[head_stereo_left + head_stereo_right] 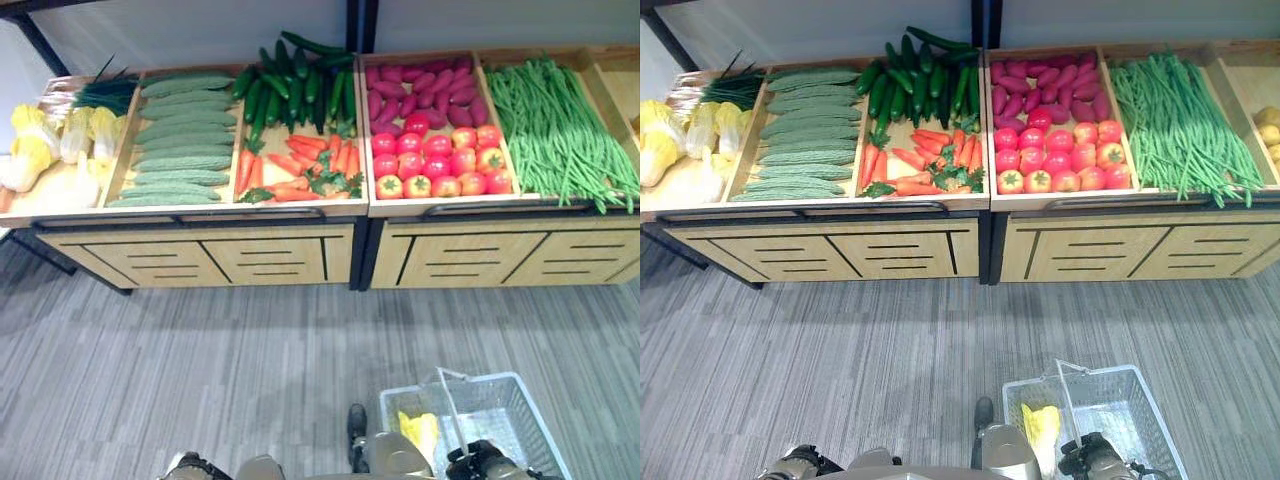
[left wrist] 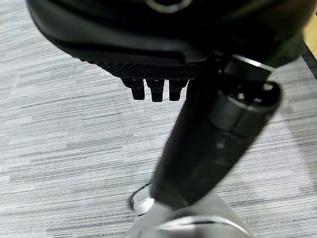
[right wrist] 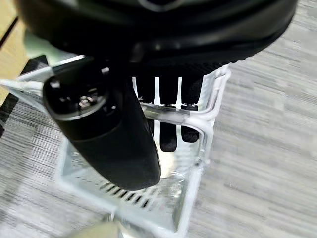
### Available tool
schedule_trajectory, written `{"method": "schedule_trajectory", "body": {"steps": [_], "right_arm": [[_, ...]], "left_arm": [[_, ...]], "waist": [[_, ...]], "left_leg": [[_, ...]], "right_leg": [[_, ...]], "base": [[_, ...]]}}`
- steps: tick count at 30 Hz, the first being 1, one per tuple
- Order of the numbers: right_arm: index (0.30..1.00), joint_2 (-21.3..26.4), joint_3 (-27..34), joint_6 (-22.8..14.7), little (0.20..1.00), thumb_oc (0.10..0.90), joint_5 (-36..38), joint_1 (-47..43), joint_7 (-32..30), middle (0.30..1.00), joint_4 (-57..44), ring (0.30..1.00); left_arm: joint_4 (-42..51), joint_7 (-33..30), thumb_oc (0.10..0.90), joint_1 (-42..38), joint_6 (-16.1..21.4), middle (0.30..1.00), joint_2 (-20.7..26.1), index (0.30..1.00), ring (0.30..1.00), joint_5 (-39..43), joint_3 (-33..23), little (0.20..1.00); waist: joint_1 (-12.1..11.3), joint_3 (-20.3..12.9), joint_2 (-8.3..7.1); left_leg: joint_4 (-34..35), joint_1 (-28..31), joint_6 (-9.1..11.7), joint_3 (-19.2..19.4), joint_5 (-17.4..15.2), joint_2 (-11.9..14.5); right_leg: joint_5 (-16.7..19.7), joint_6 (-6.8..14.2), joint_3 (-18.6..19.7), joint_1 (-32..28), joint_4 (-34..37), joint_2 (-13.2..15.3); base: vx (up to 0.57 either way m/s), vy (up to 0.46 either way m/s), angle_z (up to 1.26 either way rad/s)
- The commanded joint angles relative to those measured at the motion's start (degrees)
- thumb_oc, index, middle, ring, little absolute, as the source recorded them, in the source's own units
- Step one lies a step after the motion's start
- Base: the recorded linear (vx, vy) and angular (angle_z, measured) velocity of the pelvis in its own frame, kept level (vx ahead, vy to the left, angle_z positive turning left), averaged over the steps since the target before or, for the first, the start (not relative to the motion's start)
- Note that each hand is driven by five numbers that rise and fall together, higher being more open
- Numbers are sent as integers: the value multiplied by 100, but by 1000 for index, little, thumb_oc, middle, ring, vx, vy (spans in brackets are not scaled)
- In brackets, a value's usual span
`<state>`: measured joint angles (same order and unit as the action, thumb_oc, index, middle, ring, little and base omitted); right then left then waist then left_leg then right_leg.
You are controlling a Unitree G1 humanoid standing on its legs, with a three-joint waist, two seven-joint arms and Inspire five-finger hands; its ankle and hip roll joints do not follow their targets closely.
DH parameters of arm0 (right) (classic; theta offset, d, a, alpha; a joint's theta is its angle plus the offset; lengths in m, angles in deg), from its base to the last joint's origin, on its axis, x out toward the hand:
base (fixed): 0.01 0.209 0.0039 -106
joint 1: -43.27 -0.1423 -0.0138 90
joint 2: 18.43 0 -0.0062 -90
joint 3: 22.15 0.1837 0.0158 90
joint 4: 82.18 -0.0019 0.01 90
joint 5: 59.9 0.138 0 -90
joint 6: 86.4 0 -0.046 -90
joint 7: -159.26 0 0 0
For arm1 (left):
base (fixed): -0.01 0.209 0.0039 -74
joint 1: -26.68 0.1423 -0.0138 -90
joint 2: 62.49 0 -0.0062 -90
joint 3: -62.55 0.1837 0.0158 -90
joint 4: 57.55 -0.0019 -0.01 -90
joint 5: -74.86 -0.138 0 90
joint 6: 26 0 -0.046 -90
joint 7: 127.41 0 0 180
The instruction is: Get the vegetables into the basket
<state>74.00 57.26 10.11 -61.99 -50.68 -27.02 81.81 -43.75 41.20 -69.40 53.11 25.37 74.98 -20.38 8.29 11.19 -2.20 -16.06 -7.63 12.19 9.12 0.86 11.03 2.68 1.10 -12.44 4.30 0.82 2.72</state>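
- Grey striped carpet (image 1: 250, 370) covers the floor between me and two wooden produce stands (image 1: 200, 255) set side by side against a pale wall.
- Both stands are split into trays; I can read no writing or labels on them, and their fronts carry only dark line patterns.
- Long green beans (image 1: 560, 125) fill a right-hand tray, their long axes running from the back of the stand toward me.
- Pale green bumpy cucumbers (image 1: 175, 140) lie stacked crosswise, long axes running left to right.
- Dark green cucumbers (image 1: 290, 85) lie in a fan at the back of the middle tray, with carrots (image 1: 300, 165) in front of them, tips pointing various ways.
- Red tomatoes (image 1: 440, 160) sit in rows in front of purplish sweet potatoes (image 1: 425, 85).
- Yellow-white cabbages (image 1: 40, 145) and green chives (image 1: 105, 90) are on the far left.
- White plastic basket (image 1: 500, 410) hangs at my lower right, well apart from the stands, with one yellowish leafy vegetable (image 1: 420, 430) inside, lying lengthwise toward me.
- My right hand (image 3: 171, 114) has its fingers curled round the basket's handle (image 3: 163, 111).
- My left hand (image 2: 156, 74) hangs over the carpet, its fingers spread and holding nothing.
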Motion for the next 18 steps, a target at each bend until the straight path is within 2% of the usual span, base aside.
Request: {"method": "schedule_trajectory", "body": {"steps": [1,2,4,9,11,18], "right_arm": [[300,162,-77,18,300,400,41,61,-29,300,-65,300],[300,160,-132,12,300,400,-3,58,-24,300,-72,300],[300,87,-231,6,300,400,-43,9,-37,300,-92,300],[300,-34,-317,-10,300,400,15,-31,-43,300,-96,300],[300,-80,-361,0,300,400,-22,-73,-59,300,-97,300],[300,-160,-435,7,300,400,-61,-157,-64,300,-119,300]], "left_arm": [[241,1,900,131,3,1000,-89,1000,1000,133,59,1000],[225,-1,900,144,29,1000,-81,1000,1000,109,62,1000],[142,-41,900,159,13,1000,-79,1000,1000,129,38,1000],[146,-20,900,156,12,1000,-79,1000,1000,92,77,1000],[162,-35,900,121,0,1000,-54,1000,1000,50,113,1000],[138,-133,900,68,2,1000,48,1000,1000,76,59,1000]], "waist": [[-162,255,83],[-278,292,101],[-377,278,111],[-409,228,78],[-399,223,54],[-412,190,-27]], "left_leg": [[851,-161,-473,80,521,-135],[1137,-242,-469,-232,704,-262],[1336,-177,-488,-603,727,-387],[1584,28,-559,-464,682,-434],[1737,127,-598,-336,673,-465],[1810,230,-717,-238,530,-580]], "right_leg": [[-125,419,424,-76,-327,282],[-181,426,562,-226,-281,227],[-255,430,879,-380,-241,103],[-192,458,1009,-369,-91,111],[-115,524,1033,-335,9,188],[-60,631,1187,-247,65,288]], "base": [[225,105,34],[257,104,-13],[240,88,-63],[66,75,-92],[30,129,-34],[34,89,-12]]}}
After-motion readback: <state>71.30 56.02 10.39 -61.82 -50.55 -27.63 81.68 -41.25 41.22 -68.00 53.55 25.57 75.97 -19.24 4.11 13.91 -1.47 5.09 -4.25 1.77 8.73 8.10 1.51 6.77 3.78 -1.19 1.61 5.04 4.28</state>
